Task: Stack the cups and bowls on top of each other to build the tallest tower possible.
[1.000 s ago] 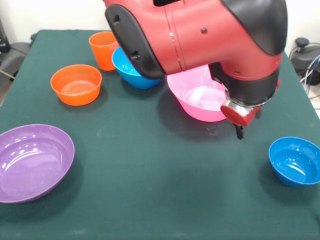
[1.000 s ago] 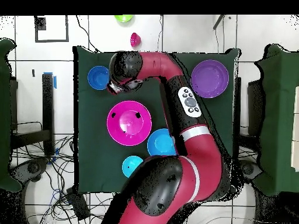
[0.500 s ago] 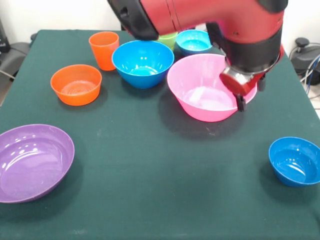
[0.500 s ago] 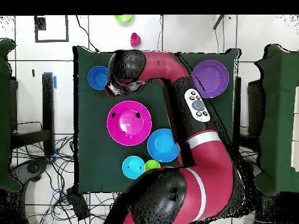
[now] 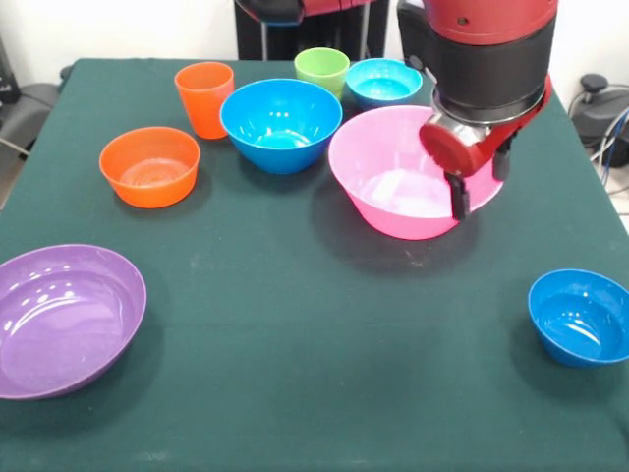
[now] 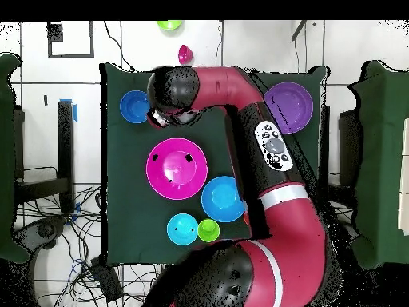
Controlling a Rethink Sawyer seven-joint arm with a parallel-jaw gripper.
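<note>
Nothing's stacked yet, so this looks like the very start: picking a base. Biggest is the huge glossy pink plastic bowl (image 5: 403, 187) mid-table, then the wide shallow purple bowl (image 5: 64, 320) at the front corner, the large blue bowl (image 5: 281, 123), the medium orange bowl (image 5: 149, 165), two small blue bowls (image 5: 580, 317) (image 5: 382, 82), and the orange tumbler (image 5: 204, 98) and light green tumbler (image 5: 321, 70). The gripper (image 5: 458, 192) hangs over the pink bowl's rim, carrying nothing; its fingers are spread wide. Next it needs to choose something and drop down onto its rim.
</note>
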